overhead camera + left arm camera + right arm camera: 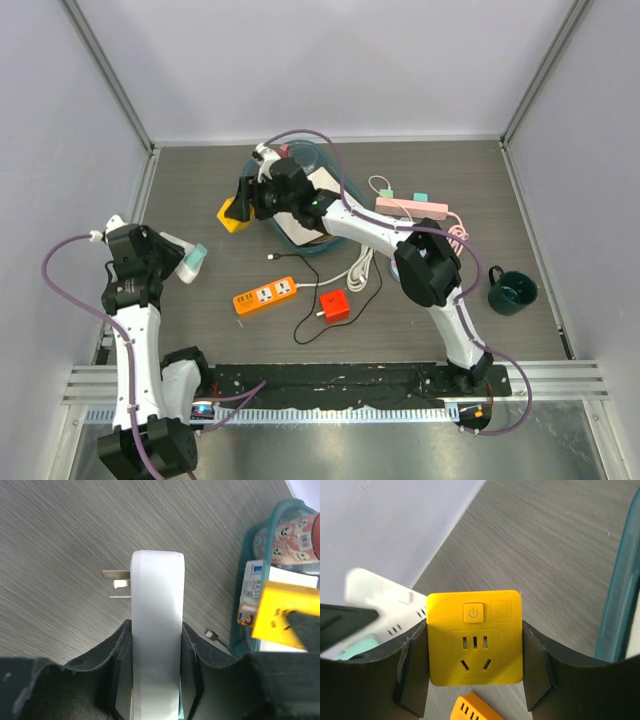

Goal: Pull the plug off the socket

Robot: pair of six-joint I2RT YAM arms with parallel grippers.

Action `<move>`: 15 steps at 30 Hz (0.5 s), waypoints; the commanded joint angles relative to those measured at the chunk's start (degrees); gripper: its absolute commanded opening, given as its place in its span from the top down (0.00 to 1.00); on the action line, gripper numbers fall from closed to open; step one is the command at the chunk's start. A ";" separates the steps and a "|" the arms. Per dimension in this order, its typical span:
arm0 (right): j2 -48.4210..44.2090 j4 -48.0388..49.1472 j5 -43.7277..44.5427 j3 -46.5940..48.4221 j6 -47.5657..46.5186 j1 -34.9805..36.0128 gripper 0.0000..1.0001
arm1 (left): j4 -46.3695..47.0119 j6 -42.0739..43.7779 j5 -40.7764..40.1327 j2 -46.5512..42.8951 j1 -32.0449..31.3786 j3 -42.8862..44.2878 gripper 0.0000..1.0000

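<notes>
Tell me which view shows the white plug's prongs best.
Left wrist: the white plug stands mid-frame in the left pincer, prongs bare. Right wrist gives a blurred side; top external shows it small, prongs indistinguishable.

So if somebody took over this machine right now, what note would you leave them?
The left gripper is shut on the white plug; its prongs are bare, in no socket.
The right gripper is shut on the yellow socket cube, beside the teal bin.
Done: plug and socket are apart, one in each gripper.
Left: probably only setting both down.
</notes>
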 commanded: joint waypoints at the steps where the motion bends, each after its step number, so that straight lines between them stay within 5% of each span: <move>1: 1.68 -0.12 3.34 3.01 2.56 1.52 0.96 | -1.18 3.21 -10.53 1.19 -1.89 5.79 1.00; 15: 9.06 0.85 0.79 4.77 8.89 2.57 0.87 | 4.17 3.83 0.96 -1.80 -3.21 0.62 1.00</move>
